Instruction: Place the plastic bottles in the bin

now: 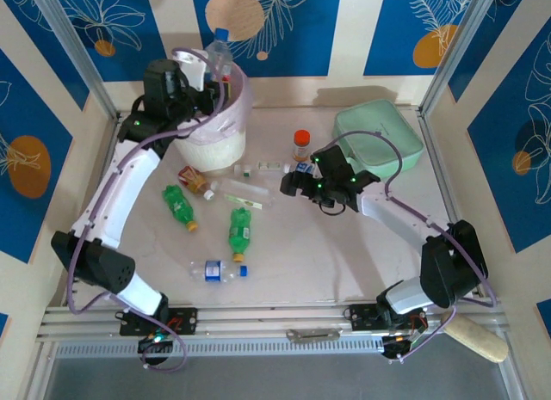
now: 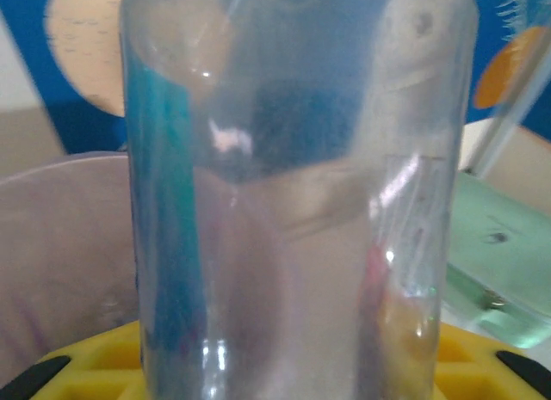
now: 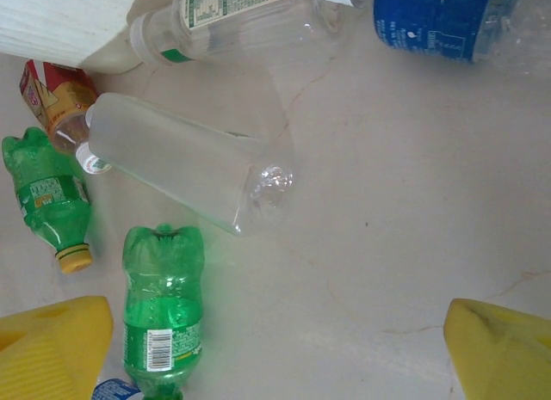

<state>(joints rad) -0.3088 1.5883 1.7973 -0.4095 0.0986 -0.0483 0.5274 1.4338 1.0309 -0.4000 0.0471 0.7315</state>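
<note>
The bin [image 1: 215, 138], a tall round white bucket lined with a translucent pale pink bag, stands at the far left of the table [image 1: 344, 254]. A flat mint-green case [image 1: 379, 138] lies at the far right.

The left gripper [image 1: 209, 83] hangs over the bin's rim, clamped on an upright clear bottle [image 1: 220, 54] with a blue cap. In the left wrist view its see-through wall sits between the yellow pads, above the pink liner. The right gripper [image 1: 291, 187] hovers mid-table, its yellow fingers [image 3: 52, 344] spread wide and holding nothing.

Other bottles lie on the table:
- A clear bottle [image 3: 185, 168] is on its side near the middle.
- Two green bottles [image 3: 164, 310] with yellow caps lie nearer and to the left.
- A red-labelled bottle [image 3: 56, 95] lies just beside the bin's base.
- A white-labelled clear bottle [image 3: 232, 13] and a blue-labelled bottle [image 3: 443, 17] lie farther back.
- A blue-capped clear bottle [image 1: 219, 270] lies nearest the arm bases.

A short orange bottle [image 1: 300, 144] with a red cap stands upright near the case.

The tabletop is pale with faint hairline marks, edged by metal rails. The walls [image 1: 34, 99] are cream with blue panels carrying white leaf outlines and orange discs.
</note>
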